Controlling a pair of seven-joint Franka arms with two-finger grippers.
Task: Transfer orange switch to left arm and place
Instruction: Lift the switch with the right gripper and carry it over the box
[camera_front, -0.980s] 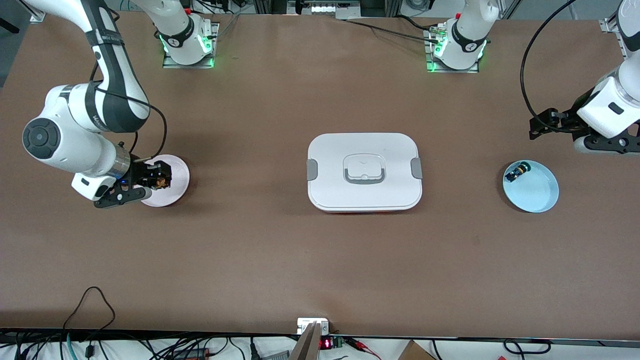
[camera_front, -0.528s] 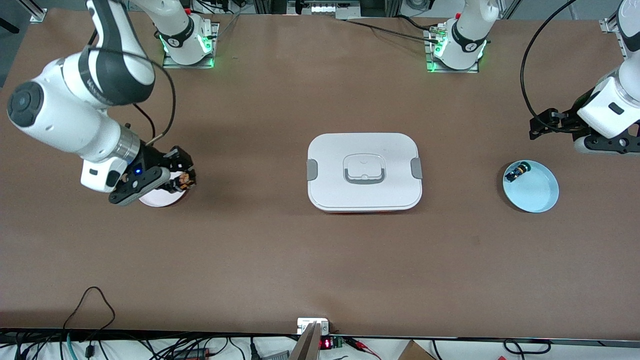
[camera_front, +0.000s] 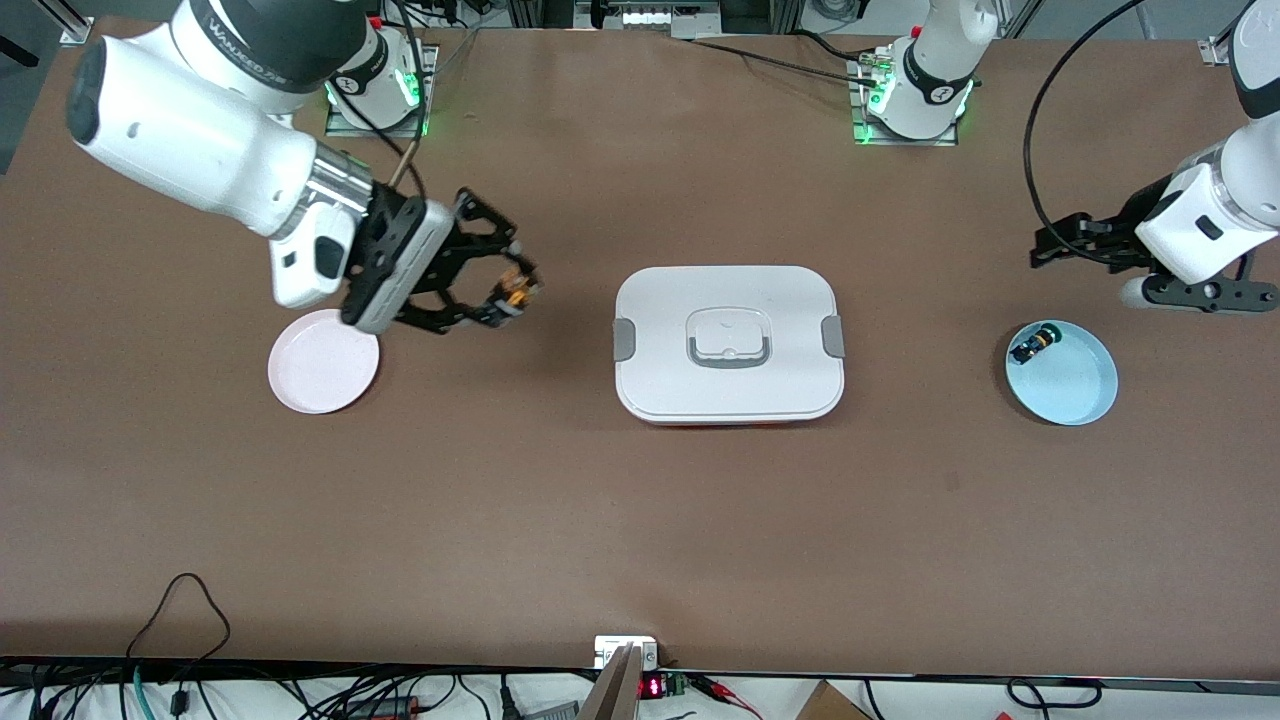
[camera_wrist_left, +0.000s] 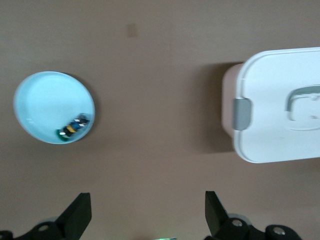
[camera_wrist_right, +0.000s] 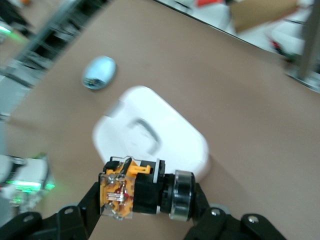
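Note:
My right gripper (camera_front: 512, 290) is shut on the orange switch (camera_front: 515, 289), a small black block with orange parts and a round end, and holds it in the air over the table between the pink plate (camera_front: 322, 374) and the white lidded box (camera_front: 728, 343). The right wrist view shows the orange switch (camera_wrist_right: 142, 192) clamped between my fingers, with the box (camera_wrist_right: 155, 135) ahead. My left gripper (camera_front: 1040, 250) is open and empty, up over the table near the blue plate (camera_front: 1070, 385). The left wrist view shows the left gripper (camera_wrist_left: 148, 215), the blue plate (camera_wrist_left: 45, 105) and the box (camera_wrist_left: 280, 105).
A small black-blue switch (camera_front: 1032, 345) with a green-yellow cap lies in the blue plate and also shows in the left wrist view (camera_wrist_left: 72, 127). The pink plate holds nothing. Cables and a small device (camera_front: 626, 652) line the table's near edge.
My right gripper has lifted the orange switch off the pink plate and carried it up and toward the box. My left gripper has shifted slightly toward the box.

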